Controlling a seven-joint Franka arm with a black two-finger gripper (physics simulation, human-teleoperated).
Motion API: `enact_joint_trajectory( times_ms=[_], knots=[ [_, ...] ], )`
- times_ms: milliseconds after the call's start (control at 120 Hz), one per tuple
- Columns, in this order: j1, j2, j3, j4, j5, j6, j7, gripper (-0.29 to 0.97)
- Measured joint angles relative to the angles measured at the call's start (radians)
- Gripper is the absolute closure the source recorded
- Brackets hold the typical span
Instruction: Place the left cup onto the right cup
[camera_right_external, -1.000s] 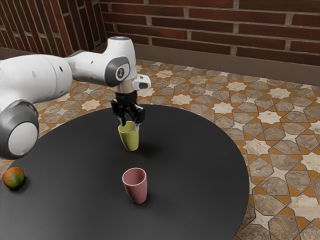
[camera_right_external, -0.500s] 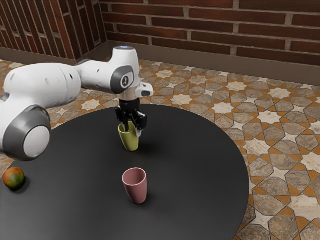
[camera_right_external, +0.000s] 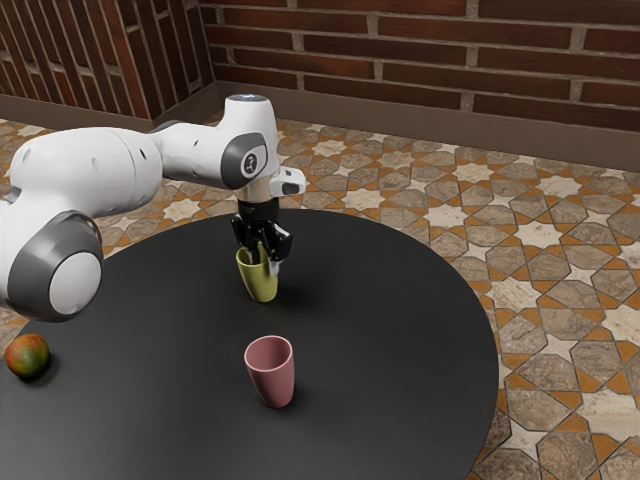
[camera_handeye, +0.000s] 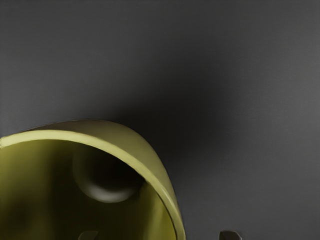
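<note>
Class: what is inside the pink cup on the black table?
Through the mouth of the pink cup the far inner wall shows bare; nothing rises above the rim. Its near wall covers the floor, so anything low inside cannot be seen.

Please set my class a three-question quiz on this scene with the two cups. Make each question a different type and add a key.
1. True or false: the pink cup stands on the table, apart from the yellow cup.
2. Fill in: the fruit lies near the table's edge at the exterior view's ____.
3. Choose: the gripper is at the rim of A) the pink cup, B) the yellow cup, C) the fruit.

Key: 1 true; 2 left; 3 B.
</note>
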Motion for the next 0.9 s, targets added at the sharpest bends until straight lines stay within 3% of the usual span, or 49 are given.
enact_joint_trajectory(
  times_ms=[458,900],
  knots=[
    [0.0,0.0,0.0,0.0,0.002,0.0,0.008,0.7],
    [-0.024,-0.028,0.015,-0.006,0.008,-0.005,0.004,0.78]
  ],
)
